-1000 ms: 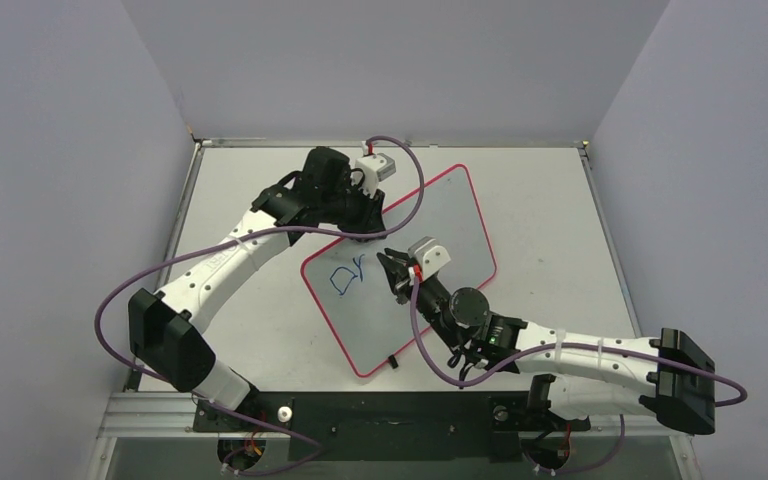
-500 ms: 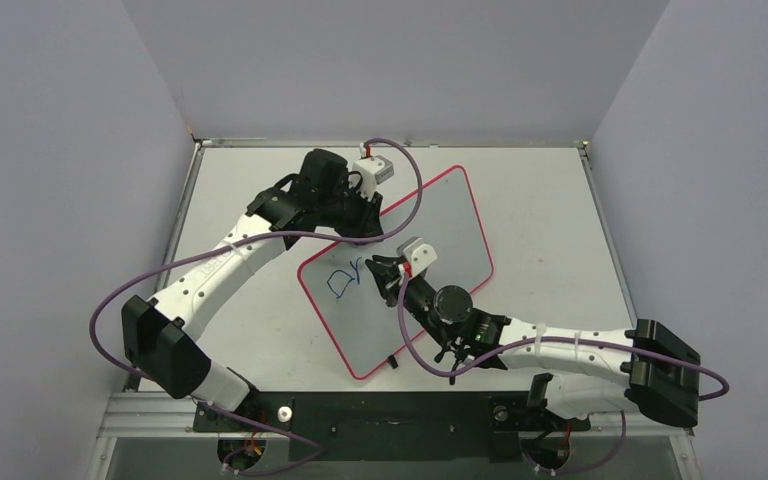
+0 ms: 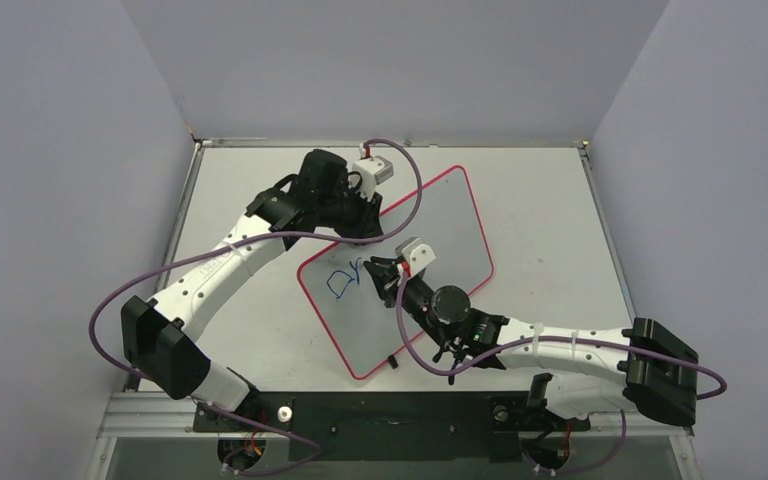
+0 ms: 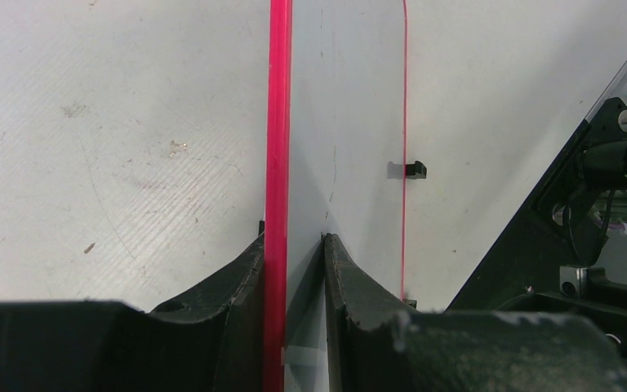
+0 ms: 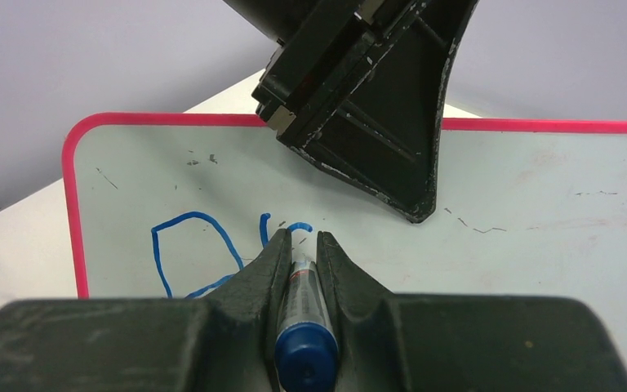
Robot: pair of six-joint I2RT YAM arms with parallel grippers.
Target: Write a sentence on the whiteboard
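The whiteboard, white with a red-pink rim, lies slanted on the table. My left gripper is shut on its far left edge; in the left wrist view the rim sits between the jaws. My right gripper is shut on a blue marker, tip on the board. The sentence is a blue "D" and a small following stroke; it also shows in the right wrist view, just left of and ahead of my right gripper.
A small black clip sits on the board's near rim, also in the left wrist view. The grey table has raised metal edges and purple walls on three sides. Purple cables loop from both arms.
In the first half second my right gripper moved left along the board with the marker and the blue writing grew a little. The board shifted slightly. Since then almost nothing has moved.
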